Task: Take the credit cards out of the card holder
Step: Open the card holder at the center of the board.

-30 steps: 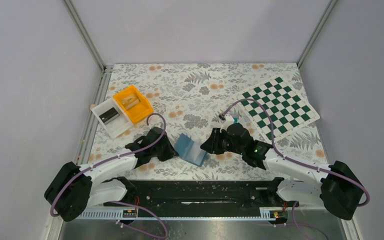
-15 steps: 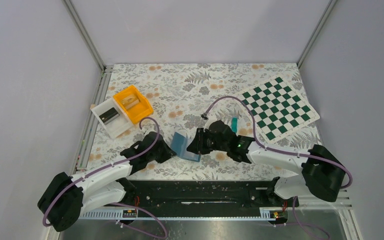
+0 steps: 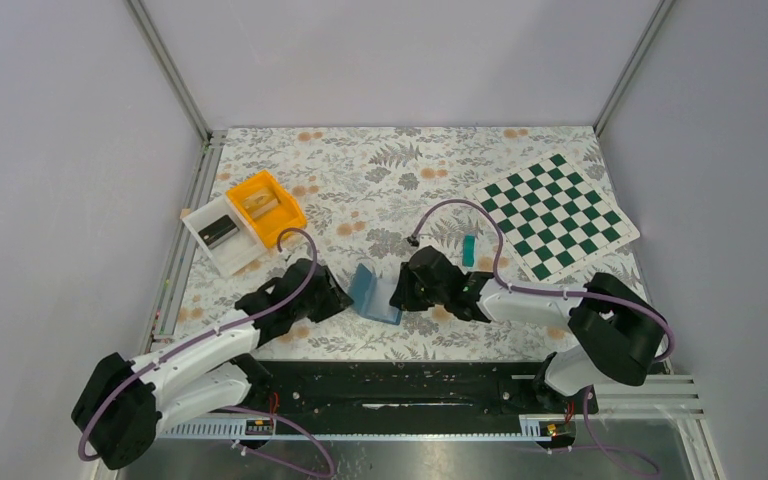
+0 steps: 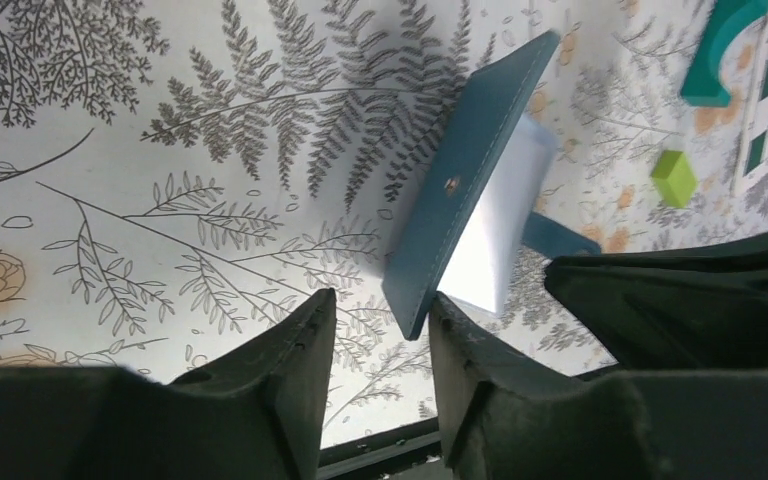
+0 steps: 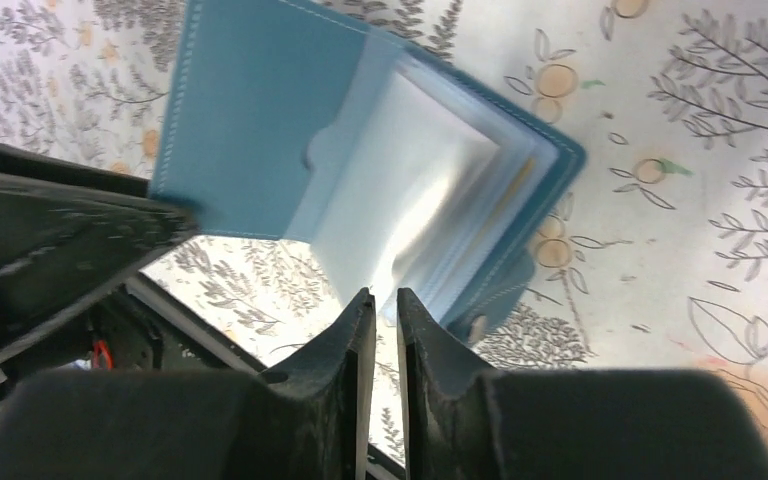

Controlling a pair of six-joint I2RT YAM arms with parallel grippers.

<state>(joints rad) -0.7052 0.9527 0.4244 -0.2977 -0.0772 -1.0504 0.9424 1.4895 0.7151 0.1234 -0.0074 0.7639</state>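
The blue-teal card holder stands half open on the floral table, one cover raised. In the left wrist view the raised cover has its lower corner between my left gripper's open fingers. My right gripper is nearly shut, its tips at the lower edge of the holder's clear inner sleeves; I cannot tell whether it pinches one. A teal arch-shaped block lies on the table beyond the right gripper. It also shows in the left wrist view, with a lime-green block nearby.
An orange bin and a white bin stand at the far left. A green-and-white chessboard mat lies at the far right. The table's black front rail runs just behind both grippers.
My right gripper has moved down at the card holder's open side. The holder has shifted a little left, and my left gripper is still at its raised cover.
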